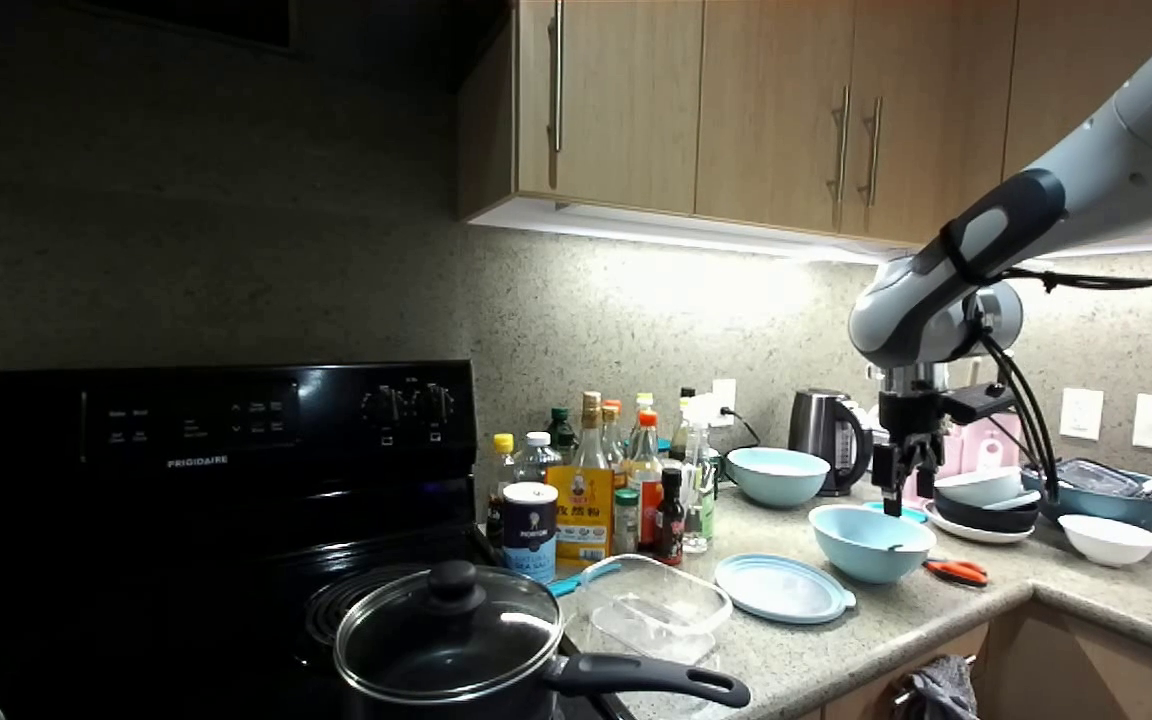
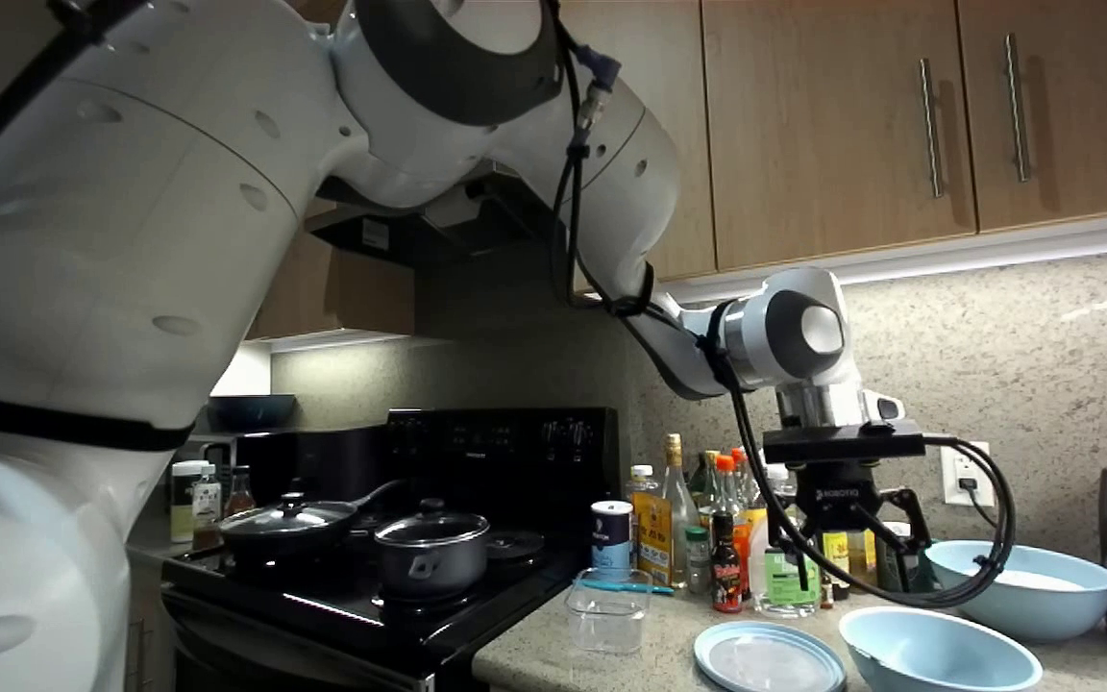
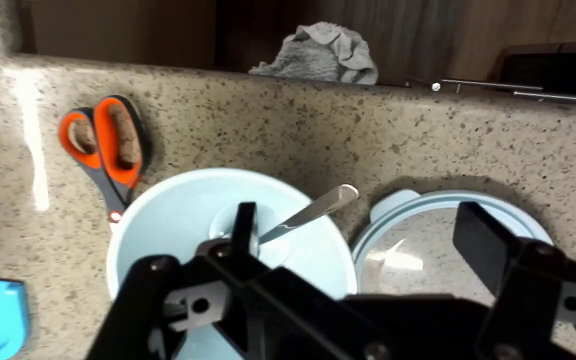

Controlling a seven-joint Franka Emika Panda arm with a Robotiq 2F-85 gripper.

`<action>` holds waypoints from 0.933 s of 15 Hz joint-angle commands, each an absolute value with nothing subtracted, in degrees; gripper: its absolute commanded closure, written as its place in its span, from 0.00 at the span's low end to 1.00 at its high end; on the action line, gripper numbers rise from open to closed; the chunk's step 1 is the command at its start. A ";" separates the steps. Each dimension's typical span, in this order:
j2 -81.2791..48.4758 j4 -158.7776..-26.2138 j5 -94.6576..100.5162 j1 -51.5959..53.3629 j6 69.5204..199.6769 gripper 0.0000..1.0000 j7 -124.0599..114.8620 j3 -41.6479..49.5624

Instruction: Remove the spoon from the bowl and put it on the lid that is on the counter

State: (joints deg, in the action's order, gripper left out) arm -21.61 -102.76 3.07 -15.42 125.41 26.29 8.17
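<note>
Wrist view shows us the end effector empty, jaws wide apart, likely to take the spoon, which leans in the bowl, handle past the rim, seemingly offering us a hold; the lid lies just beside, presumably to receive it.

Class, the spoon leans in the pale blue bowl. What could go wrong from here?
The spoon slants over the rim of the bowl, so an off-centre pinch might let it slip inside. The open tool hangs above; lowering it could knock the bowl against the lid beside it.
</note>
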 commanded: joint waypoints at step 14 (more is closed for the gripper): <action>-32.03 -90.59 -3.03 -16.90 100.30 0.00 14.00 7.12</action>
State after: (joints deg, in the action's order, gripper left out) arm -29.31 -93.78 -0.40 -16.77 103.59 20.28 6.47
